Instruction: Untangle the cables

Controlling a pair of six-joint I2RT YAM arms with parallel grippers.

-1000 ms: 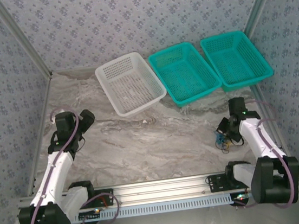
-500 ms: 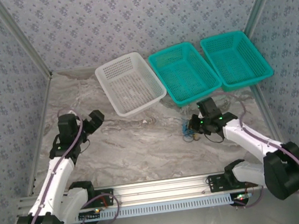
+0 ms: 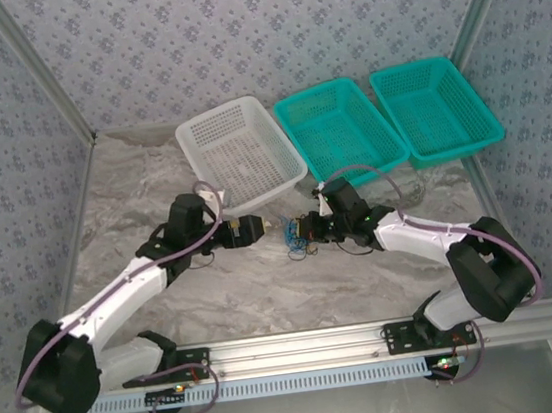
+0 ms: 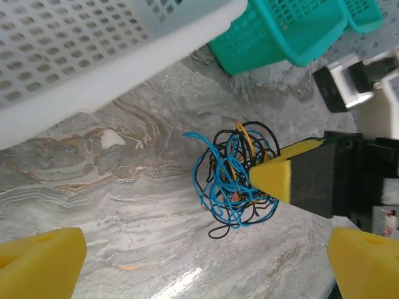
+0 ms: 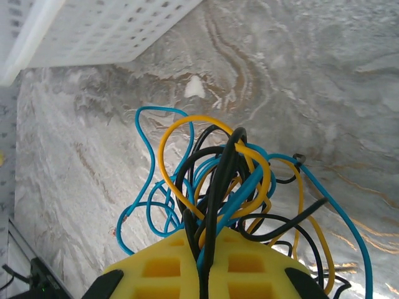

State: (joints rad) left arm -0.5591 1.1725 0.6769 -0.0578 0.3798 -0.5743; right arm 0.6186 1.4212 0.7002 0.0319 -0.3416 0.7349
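Note:
The cables (image 3: 295, 237) are a tangled clump of thin blue, black and yellow wires, hanging just above the marble table near its middle. My right gripper (image 3: 308, 229) is shut on the clump; in the right wrist view the yellow pads (image 5: 168, 268) pinch several strands of the cables (image 5: 218, 174) between them. My left gripper (image 3: 262, 228) stands open just left of the clump, facing it. In the left wrist view the cables (image 4: 232, 177) lie ahead between my wide-apart yellow fingertips (image 4: 40, 261), with the right gripper's pad (image 4: 274, 179) on the bundle.
A white basket (image 3: 240, 156) stands just behind both grippers, close to the left one. Two teal baskets (image 3: 340, 136) (image 3: 435, 109) sit to its right along the back. Patterned walls enclose the table on three sides.
The right arm swung from the table's right side to the middle, carrying the cable clump. The left arm reached from the left side toward the middle and now faces the clump.

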